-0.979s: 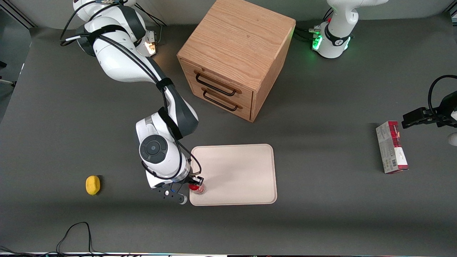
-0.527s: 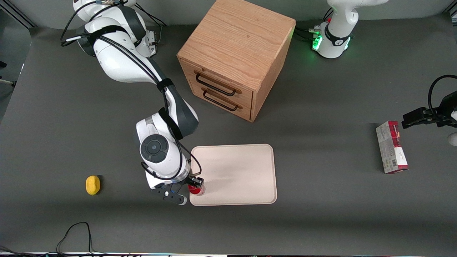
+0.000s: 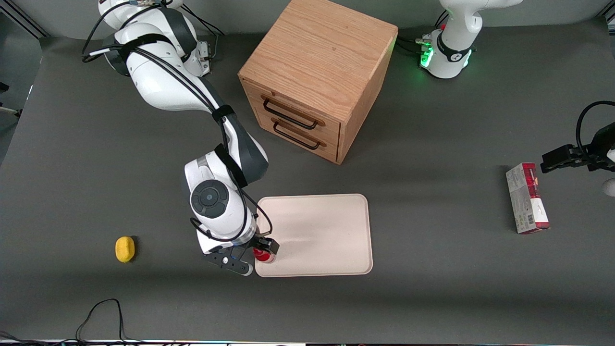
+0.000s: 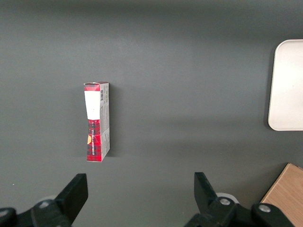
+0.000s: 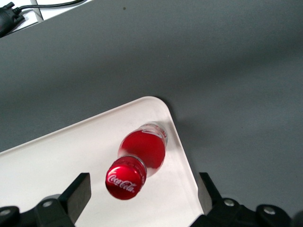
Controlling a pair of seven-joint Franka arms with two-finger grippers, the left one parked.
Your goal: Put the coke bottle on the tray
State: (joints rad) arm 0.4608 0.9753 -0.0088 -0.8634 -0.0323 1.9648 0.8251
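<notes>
We see the coke bottle (image 5: 142, 163) standing upright on the tray (image 3: 326, 230), at its corner nearest the front camera on the working arm's end. The gripper (image 5: 142, 201) hangs directly above it, fingers spread clear of the cap.

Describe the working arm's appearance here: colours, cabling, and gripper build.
Glossy white rounded shells with dark grey joint bands, a round grey cap on the wrist, and black cables strapped along the links. The gripper, above the cream-white tray's corner, is black, with black fingers.
</notes>
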